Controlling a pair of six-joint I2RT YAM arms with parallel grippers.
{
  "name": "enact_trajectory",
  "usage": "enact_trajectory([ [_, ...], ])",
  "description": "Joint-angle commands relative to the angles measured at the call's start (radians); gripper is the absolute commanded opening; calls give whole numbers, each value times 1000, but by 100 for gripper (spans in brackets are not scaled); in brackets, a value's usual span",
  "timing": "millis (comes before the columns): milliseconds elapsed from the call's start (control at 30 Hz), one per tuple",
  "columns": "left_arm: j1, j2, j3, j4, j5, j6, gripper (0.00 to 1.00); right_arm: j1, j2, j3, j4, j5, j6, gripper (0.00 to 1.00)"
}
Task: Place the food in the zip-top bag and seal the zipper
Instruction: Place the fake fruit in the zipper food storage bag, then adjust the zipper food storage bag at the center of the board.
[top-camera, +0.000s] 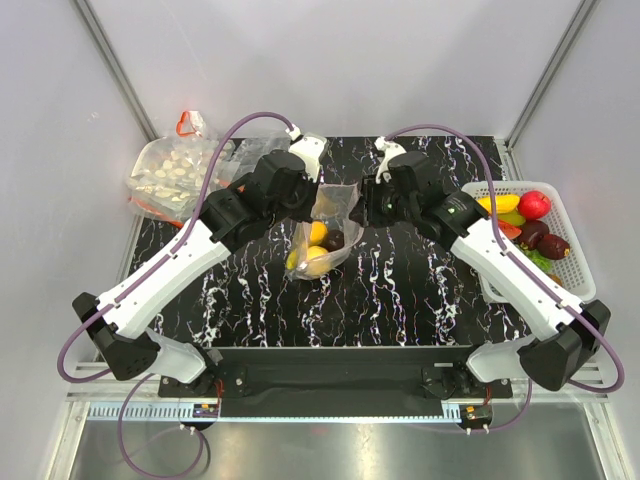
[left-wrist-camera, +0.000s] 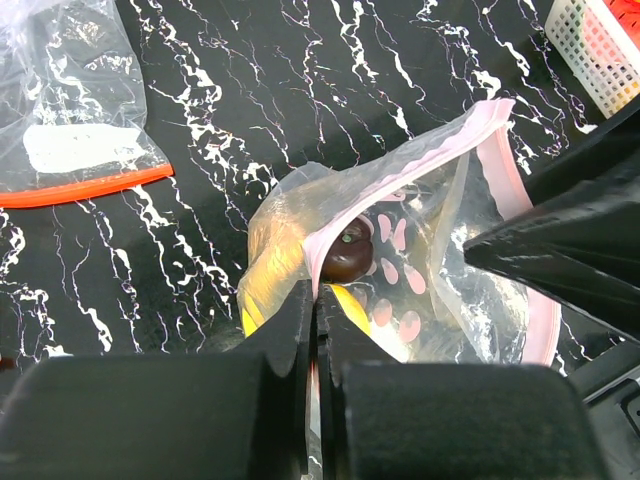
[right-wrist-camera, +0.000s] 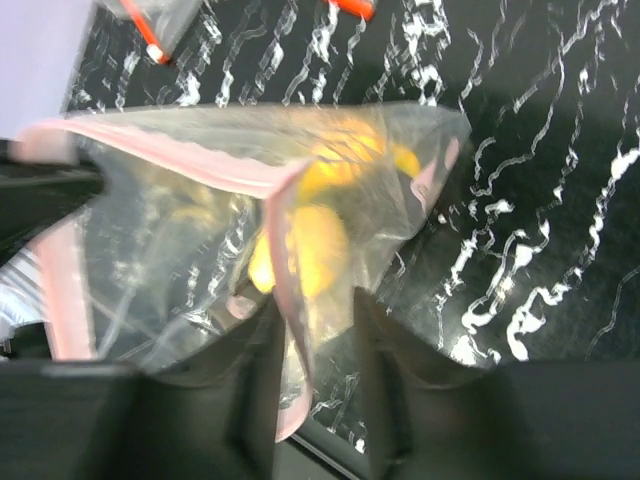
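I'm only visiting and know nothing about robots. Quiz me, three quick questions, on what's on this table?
1. True or false: the white basket is empty.
2. Which gripper is clamped shut on the zip-top bag's rim? A: left gripper. B: right gripper.
3. Fill in: the zipper along the bag's mouth is ____ in colour.
Key: 1 false, toy food lies in it. 2 A. 3 pink.

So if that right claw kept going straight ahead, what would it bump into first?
The pink rim of the clear bag, lying between the right gripper's open fingers; behind it, probably the yellow fruit inside.
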Motion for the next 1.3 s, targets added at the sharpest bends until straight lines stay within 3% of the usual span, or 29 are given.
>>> enact_trajectory([
  [0,-3,-26,12,54,-27,6,0,10,2,58,-41,-3,17,32],
  [33,-3,-26,15,54,-27,4,0,10,-4,53,-29,-5,17,22],
  [100,-3,-28,13,52,-20,4,2,10,-10,45,-9,-3,18,14],
  [167,-3,-26,15,54,-15,6,17,10,-18,36,16,12,30,5],
  [267,-3,-14,21,49,8,9,31,10,-18,33,37,29,47,0],
  [467,-1,43,64,2,60,9,34,10,-21,24,73,55,70,0],
  [667,-3,77,87,-32,65,9,30,10,-38,13,87,101,83,0],
  [800,-5,81,93,-40,65,9,10,10,-45,2,88,133,89,0],
  [833,-5,80,92,-38,62,9,2,10,-47,2,87,145,89,0],
  [867,-5,78,90,-38,50,9,0,11,-45,2,82,156,87,1],
  [1000,-3,64,87,-44,-21,8,0,10,-36,13,32,224,87,17],
  [1033,-5,64,87,-49,-41,4,0,10,-31,16,21,242,86,27],
  [1133,-3,64,96,-64,-131,-2,0,8,-15,33,-5,239,86,33],
  [1233,2,43,79,-51,-200,-12,0,10,8,47,8,169,80,26],
  [1267,5,19,72,-31,-220,-18,0,8,13,50,14,153,83,9],
])
